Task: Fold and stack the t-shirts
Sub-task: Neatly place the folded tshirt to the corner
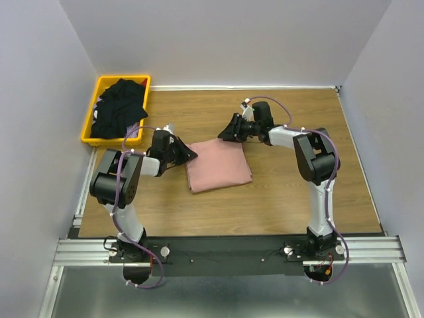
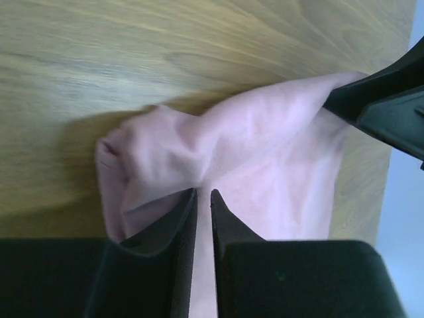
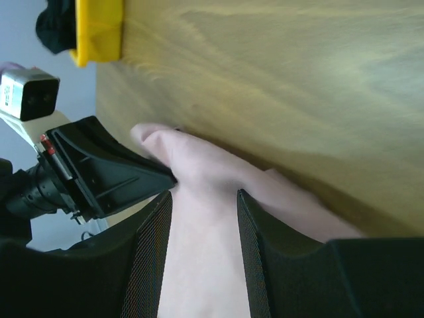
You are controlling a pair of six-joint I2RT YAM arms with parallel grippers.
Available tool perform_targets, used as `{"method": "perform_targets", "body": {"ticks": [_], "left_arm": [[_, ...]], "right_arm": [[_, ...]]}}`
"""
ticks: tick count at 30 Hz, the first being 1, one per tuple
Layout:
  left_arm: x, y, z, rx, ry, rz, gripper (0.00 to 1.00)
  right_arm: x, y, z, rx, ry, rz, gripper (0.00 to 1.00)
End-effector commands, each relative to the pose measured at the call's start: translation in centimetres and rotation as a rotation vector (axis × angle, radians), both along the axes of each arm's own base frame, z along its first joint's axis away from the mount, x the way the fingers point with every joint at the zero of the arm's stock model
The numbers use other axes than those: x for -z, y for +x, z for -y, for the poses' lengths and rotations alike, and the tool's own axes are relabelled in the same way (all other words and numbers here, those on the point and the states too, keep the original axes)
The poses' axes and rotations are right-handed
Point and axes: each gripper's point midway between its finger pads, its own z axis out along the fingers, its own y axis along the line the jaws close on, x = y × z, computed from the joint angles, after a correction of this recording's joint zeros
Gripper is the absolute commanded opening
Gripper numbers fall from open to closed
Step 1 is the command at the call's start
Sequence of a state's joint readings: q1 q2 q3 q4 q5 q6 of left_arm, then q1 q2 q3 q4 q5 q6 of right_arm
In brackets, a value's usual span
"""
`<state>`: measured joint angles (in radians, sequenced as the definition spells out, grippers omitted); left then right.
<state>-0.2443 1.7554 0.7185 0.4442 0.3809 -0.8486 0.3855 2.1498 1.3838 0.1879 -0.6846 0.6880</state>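
A dusty pink t-shirt (image 1: 218, 165) lies folded into a rough square in the middle of the table, plain side up. My left gripper (image 1: 191, 154) is at its far left corner. In the left wrist view its jaws (image 2: 204, 193) stand almost together, and the pink cloth (image 2: 265, 146) puckers at their tips. My right gripper (image 1: 224, 134) is at the shirt's far edge. Its jaws (image 3: 204, 195) stand apart over the pink cloth (image 3: 199, 252). Black t-shirts (image 1: 119, 109) lie heaped in a bin.
The yellow bin (image 1: 92, 114) stands at the table's far left corner, and its edge (image 3: 99, 30) shows in the right wrist view. Each wrist camera sees the other gripper close by: the right one (image 2: 384, 106), the left one (image 3: 112, 175). Grey walls close the table in.
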Motion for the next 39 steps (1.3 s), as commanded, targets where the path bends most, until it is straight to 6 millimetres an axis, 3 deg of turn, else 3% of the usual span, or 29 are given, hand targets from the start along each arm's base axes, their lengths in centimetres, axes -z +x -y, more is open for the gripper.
{"method": "perform_targets", "body": {"ticks": [1,4,8,12,13,16,17,18,19,22,24,26,29,34,36,39], "left_arm": [[-0.6,3.3,-0.2,-0.031,-0.088,0.044,0.18],[0.6,3.9,-1.0,-0.064,-0.098,0.017,0.18],[0.4,4.3,-1.7,-0.076,-0.113,0.028,0.18],[-2.4,4.2,-1.7,-0.061,-0.128,0.088,0.28],[-3.2,4.0,-1.7,-0.058,-0.132,0.105,0.3],[-7.1,2.9,-1.3,-0.032,-0.166,0.179,0.36],[-7.3,2.0,-1.1,-0.024,-0.182,0.167,0.36],[-7.9,1.2,-0.4,-0.004,-0.196,0.169,0.36],[-8.5,-0.1,-0.1,0.006,-0.204,0.173,0.36],[-9.3,-3.5,2.4,0.056,-0.209,0.153,0.36],[-8.1,-5.7,3.5,0.082,-0.2,0.111,0.36],[-6.6,-8.2,4.3,0.11,-0.191,0.047,0.36],[-4.3,-10.3,3.8,0.097,-0.193,-0.032,0.33],[-1.4,-11.2,2.3,0.039,-0.136,-0.103,0.29],[-1.1,-11.3,1.7,0.029,-0.148,-0.124,0.28],[-0.4,-11.4,1.0,0.005,-0.126,-0.162,0.28]], "right_arm": [[1.3,2.8,1.8,0.027,0.061,-0.002,0.51],[4.0,3.6,3.3,0.052,0.099,-0.055,0.51],[4.7,3.6,3.8,0.036,0.105,-0.059,0.51],[2.2,3.5,4.7,0.049,0.118,-0.018,0.55],[-0.1,3.5,4.8,0.052,0.127,0.031,0.56],[-2.7,1.7,5.0,0.038,0.165,0.071,0.6],[-5.8,1.1,4.8,0.03,0.22,0.121,0.62],[-5.3,-0.5,5.1,0.025,0.236,0.09,0.62],[-7.3,-1.9,5.0,0.001,0.268,0.11,0.63],[-7.2,-5.9,5.3,-0.015,0.312,0.046,0.66],[-7.6,-8.2,5.2,-0.029,0.321,0.041,0.68],[-5.5,-11.0,5.5,-0.038,0.308,-0.027,0.7],[-2.2,-14.0,6.1,-0.044,0.288,-0.128,0.7],[3.3,-15.5,7.5,0.034,0.219,-0.254,0.7],[4.6,-15.5,8.2,0.072,0.212,-0.307,0.7],[4.8,-15.4,8.6,0.098,0.219,-0.341,0.68]]}}
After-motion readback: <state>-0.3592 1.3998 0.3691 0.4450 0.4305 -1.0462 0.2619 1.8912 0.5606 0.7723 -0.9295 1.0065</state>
